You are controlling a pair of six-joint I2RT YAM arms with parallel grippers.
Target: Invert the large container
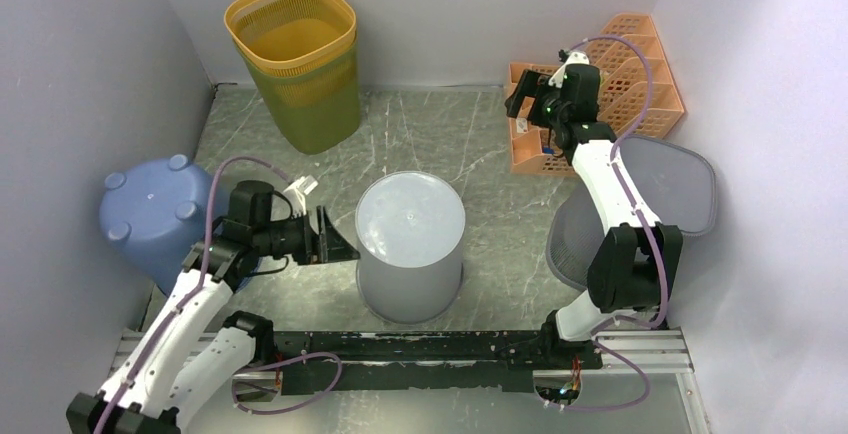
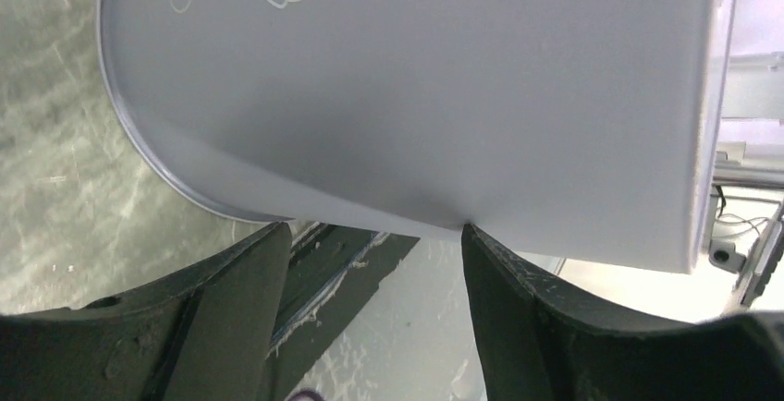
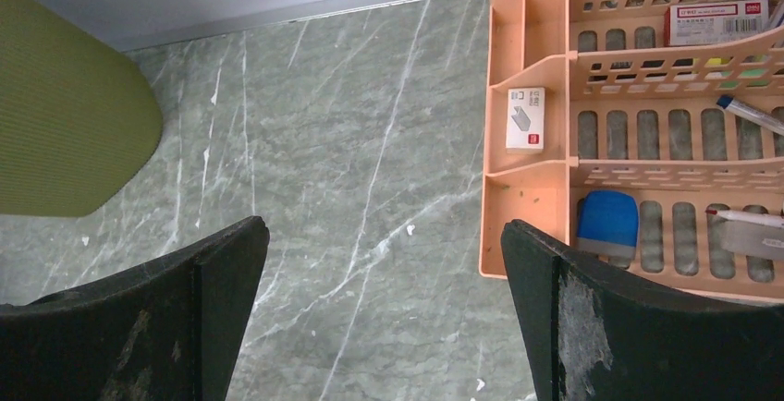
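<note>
You could read nothing: the white box and the red-striped box in the orange organizer bore only illegible print.

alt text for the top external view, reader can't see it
A grey container stands closed end up mid-table, the open left gripper beside its left wall. The open right gripper hangs over an orange organizer at back right; a yellow-green basket and a blue tub sit further left.

Bright diffuse light, sharp frames; soft shadow grades across the large container up close.
</note>
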